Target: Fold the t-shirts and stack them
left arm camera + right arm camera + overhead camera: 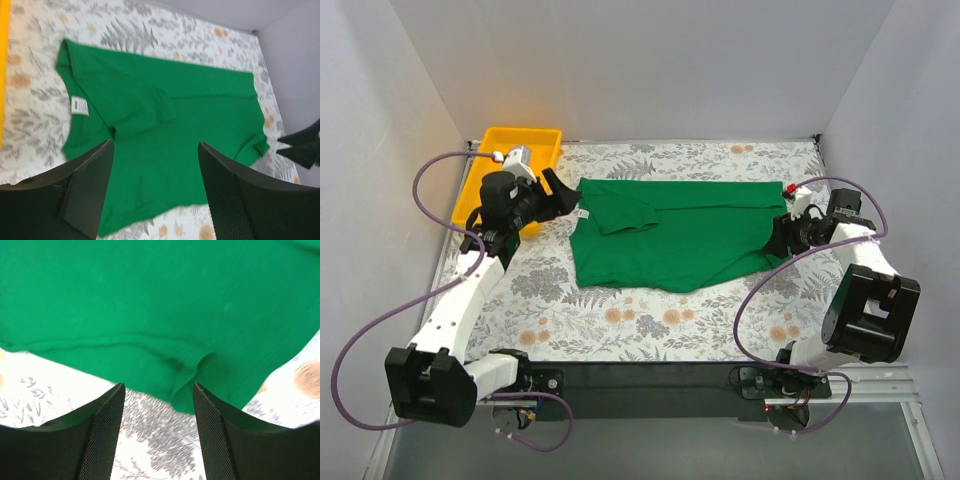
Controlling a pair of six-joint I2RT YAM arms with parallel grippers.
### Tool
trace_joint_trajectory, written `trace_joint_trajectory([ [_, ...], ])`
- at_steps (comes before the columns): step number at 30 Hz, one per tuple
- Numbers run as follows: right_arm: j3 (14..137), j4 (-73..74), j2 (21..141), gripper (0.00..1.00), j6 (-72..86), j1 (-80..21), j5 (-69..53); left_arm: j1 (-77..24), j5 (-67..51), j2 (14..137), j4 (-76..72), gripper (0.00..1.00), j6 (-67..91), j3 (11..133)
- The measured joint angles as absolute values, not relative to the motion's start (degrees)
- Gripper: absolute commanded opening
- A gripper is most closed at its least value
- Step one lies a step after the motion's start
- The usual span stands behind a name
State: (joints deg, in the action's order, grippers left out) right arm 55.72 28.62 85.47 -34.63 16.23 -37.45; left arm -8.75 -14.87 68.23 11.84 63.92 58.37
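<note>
The bright green t-shirt (pixel 670 232) lies flat on the floral tablecloth, with one sleeve folded in over its body and its white neck label (pixel 584 213) at the left end. My left gripper (pixel 560 195) is open and empty, just left of the collar. In the left wrist view the shirt (pixel 165 130) spreads ahead of the open fingers (pixel 90 185), label (pixel 79 106) at left. My right gripper (pixel 778 240) is open and empty at the shirt's right end. In the right wrist view the shirt's hem (pixel 185 385) lies just beyond the fingertips (pixel 112 410).
A yellow plastic tray (pixel 546 137) stands at the back left, behind the left gripper. White walls close in the table on three sides. Purple cables loop beside both arms. The right gripper's dark fingers (pixel 302 145) show at the right edge of the left wrist view.
</note>
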Motion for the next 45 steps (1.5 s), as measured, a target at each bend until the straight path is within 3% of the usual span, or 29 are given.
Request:
trace_joint_trajectory([
  [7, 52.99, 29.65, 83.09, 0.57, -32.38, 16.21, -35.18, -8.78, -21.1, 61.06, 15.55, 0.66, 65.01, 44.58],
  [18, 53.54, 27.03, 88.92, 0.5, -28.62, 16.21, -31.53, -8.78, -23.2, 56.14, 15.86, 0.66, 65.43, 37.71],
  [27, 54.98, 26.81, 92.51, 0.29, -27.46, 16.21, -32.4, -8.78, -23.4, 53.63, 15.97, 0.66, 65.98, 34.46],
  [31, 55.2, 26.81, 92.88, 0.25, -27.4, 16.21, -32.62, -8.78, -23.38, 53.63, 15.81, 0.66, 66.08, 34.46],
  [38, 56.47, 26.79, 94.72, 0.02, -27.31, 16.21, -32.77, -8.78, -23.38, 53.63, 15.84, 0.66, 66.26, 34.46],
  [45, 56.6, 26.92, 93.67, 0.01, -27.94, 16.21, -32.69, -8.78, -23.38, 53.63, 15.84, 0.66, 66.3, 34.46],
])
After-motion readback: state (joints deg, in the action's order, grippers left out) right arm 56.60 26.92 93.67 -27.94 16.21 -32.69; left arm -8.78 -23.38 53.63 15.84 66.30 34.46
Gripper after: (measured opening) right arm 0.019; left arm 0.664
